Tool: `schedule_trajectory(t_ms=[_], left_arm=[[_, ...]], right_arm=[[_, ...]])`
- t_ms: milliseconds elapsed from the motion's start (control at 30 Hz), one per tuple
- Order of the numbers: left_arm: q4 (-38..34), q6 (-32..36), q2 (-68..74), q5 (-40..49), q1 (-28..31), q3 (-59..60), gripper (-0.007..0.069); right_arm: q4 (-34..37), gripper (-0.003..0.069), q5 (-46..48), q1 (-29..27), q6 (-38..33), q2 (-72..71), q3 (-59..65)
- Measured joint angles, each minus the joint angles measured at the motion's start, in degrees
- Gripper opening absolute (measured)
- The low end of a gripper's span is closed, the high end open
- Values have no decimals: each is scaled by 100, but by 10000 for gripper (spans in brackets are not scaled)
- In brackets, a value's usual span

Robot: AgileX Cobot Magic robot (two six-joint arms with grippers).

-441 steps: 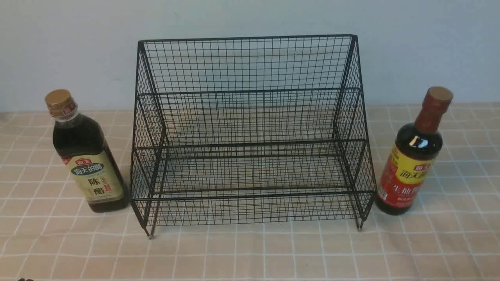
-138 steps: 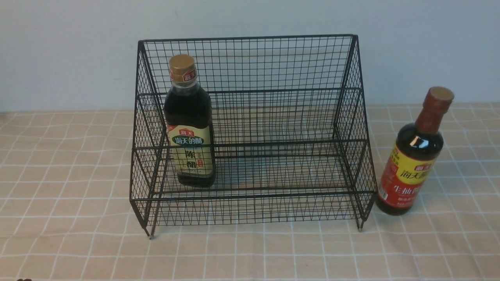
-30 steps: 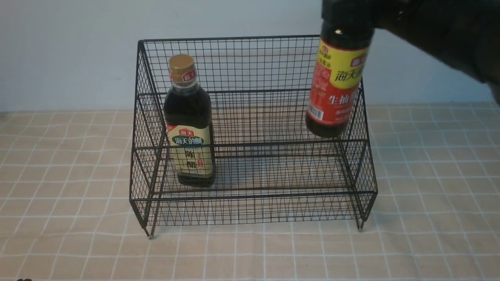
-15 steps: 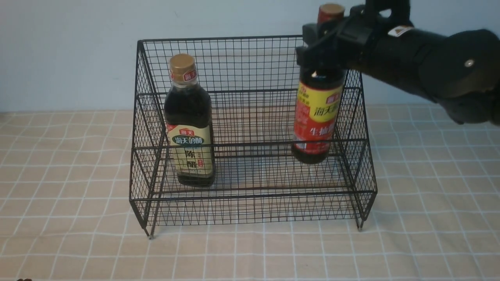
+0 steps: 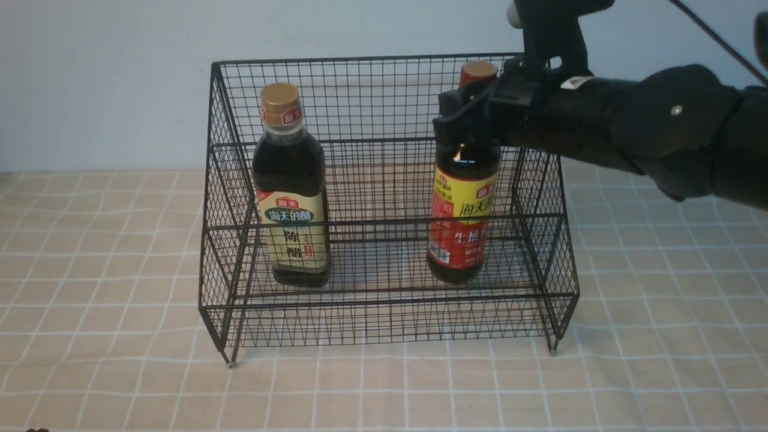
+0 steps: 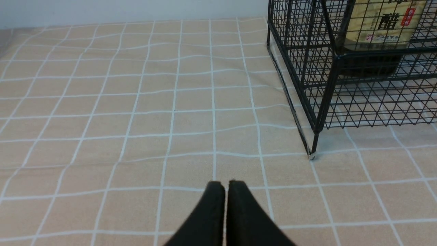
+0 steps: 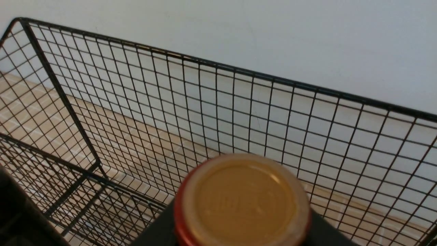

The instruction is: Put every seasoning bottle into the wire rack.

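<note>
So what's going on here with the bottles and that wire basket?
A robot is loading two sauce bottles into the wire rack. Its right gripper holds the red-capped bottle by the neck, upright inside the lower tier, at or just above the shelf. The gold-capped bottle stands on that tier's left side. The left gripper is shut and empty, over the tablecloth beside the rack.

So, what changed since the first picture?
The gold-cap bottle moved from left of the wire rack into its lower tier, released. The right gripper took the red-cap bottle by the neck and lowered it into the same tier, still gripped. The rack stayed put.
</note>
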Motion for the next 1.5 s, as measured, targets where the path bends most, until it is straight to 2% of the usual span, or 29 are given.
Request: schedule_trajectory(t_ms=[133,333,400,700,800,933,1000,1033,1067,1133,1300,1400,1500], left_arm=[[0,0,0,0,0,0,-7],[0,0,0,0,0,0,-7],[0,0,0,0,0,0,-7],[0,0,0,0,0,0,-7],[0,0,0,0,0,0,-7],[0,0,0,0,0,0,-7],[0,0,0,0,0,0,-7],[0,0,0,0,0,0,-7],[0,0,0,0,0,0,-7],[0,0,0,0,0,0,-7],[-2,0,0,0,0,0,-7],[-2,0,0,0,0,0,-7],[-2,0,0,0,0,0,-7]], right_arm=[[0,288,177,0,-19,1,-42],[0,391,580,0,-7,-161,-53],[0,404,775,0,8,-315,-53],[-168,402,1482,-153,283,-934,-53],[-481,363,2037,-389,635,-1093,-53],[-1043,273,2903,-881,1346,-1288,-53],[-1473,183,3569,-1253,1742,-1444,-53],[-1508,174,3627,-1324,1804,-1477,-53],[-1736,108,4071,-1616,1997,-1626,-53],[-1926,29,4624,-2001,2162,-1843,-53],[-2021,-10,5219,-2796,2234,-2596,-17],[-1846,-12,4881,-3116,2228,-3432,294],[-1707,-12,4368,-3196,2187,-4162,641]])
